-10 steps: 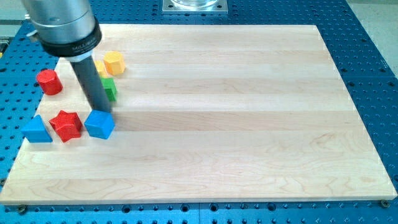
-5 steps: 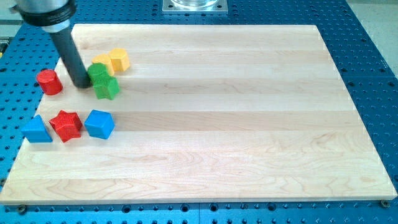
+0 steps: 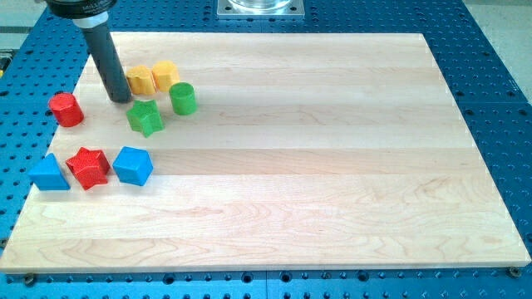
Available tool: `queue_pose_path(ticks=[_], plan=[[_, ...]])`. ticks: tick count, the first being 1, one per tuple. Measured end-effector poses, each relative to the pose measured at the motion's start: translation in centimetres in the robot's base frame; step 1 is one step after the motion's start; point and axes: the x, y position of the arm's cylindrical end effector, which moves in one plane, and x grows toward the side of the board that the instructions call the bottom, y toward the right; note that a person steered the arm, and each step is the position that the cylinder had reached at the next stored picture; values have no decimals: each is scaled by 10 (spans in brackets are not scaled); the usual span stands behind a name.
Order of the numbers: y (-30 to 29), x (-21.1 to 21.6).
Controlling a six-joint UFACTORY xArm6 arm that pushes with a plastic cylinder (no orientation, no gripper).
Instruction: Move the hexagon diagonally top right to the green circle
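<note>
My tip (image 3: 120, 98) is at the view's upper left, just left of a yellow block (image 3: 140, 80) and up-left of the green star (image 3: 145, 117). A second yellow block (image 3: 165, 75), roughly hexagonal, touches the first on its right. The green circle (image 3: 183, 99) stands below and right of that yellow pair, to the right of the star and apart from it. A red block (image 3: 65, 110) with a rounded or hexagonal top sits to the left of my tip.
A blue triangle (image 3: 50, 173), a red star (image 3: 89, 167) and a blue cube (image 3: 133, 165) form a row at the view's lower left. The wooden board (image 3: 332, 166) lies on a blue perforated table, with a metal mount (image 3: 260, 7) at the top.
My tip moved up from beside the blue cube to left of the yellow blocks. The green circle slid right, off the star. The yellow blocks shifted slightly right.
</note>
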Motion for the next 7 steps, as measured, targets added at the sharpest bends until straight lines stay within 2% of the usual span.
queue_pose_path(ticks=[3,6,7], plan=[[18,-30],[119,-29],[121,-44]])
